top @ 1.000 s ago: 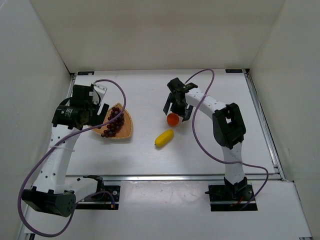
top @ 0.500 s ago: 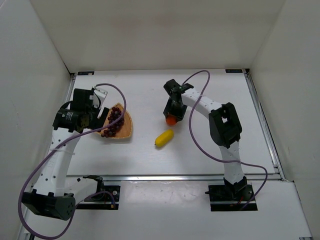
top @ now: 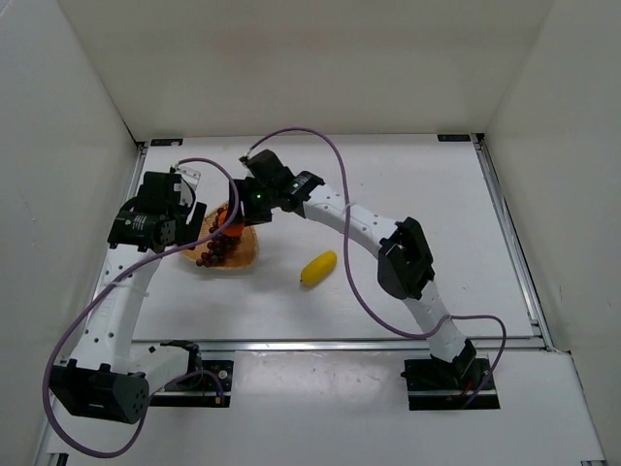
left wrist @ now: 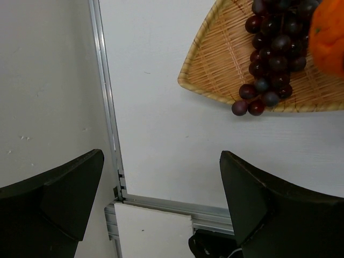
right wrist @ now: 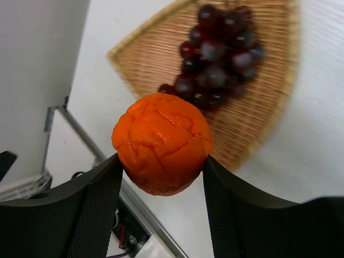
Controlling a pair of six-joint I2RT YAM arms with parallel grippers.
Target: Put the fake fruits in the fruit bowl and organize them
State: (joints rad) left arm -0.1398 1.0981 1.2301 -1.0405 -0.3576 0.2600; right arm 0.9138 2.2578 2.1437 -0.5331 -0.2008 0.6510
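Note:
My right gripper (right wrist: 161,164) is shut on the round orange (right wrist: 163,142) and holds it in the air above the right half of the fruit bowl (right wrist: 145,59), a woven tan basket. A dark grape bunch (right wrist: 220,54) lies in that basket. From above, the right gripper (top: 243,209) hangs over the basket (top: 245,254) and the grapes (top: 215,245). The yellow lemon (top: 318,268) lies on the table to the basket's right. My left gripper (left wrist: 161,204) is open and empty, just left of the basket (left wrist: 215,91); the orange (left wrist: 329,35) shows at its view's top right.
A metal rail (left wrist: 110,134) runs along the table's left edge beside the left gripper, with the white side wall (top: 68,146) close behind. The right arm (top: 359,223) stretches across the table's middle, its purple cable (top: 320,146) arching above.
My right gripper shut on the orange at mid-table, lifted it and swung left to above the basket. The left gripper stayed open and barely shifted.

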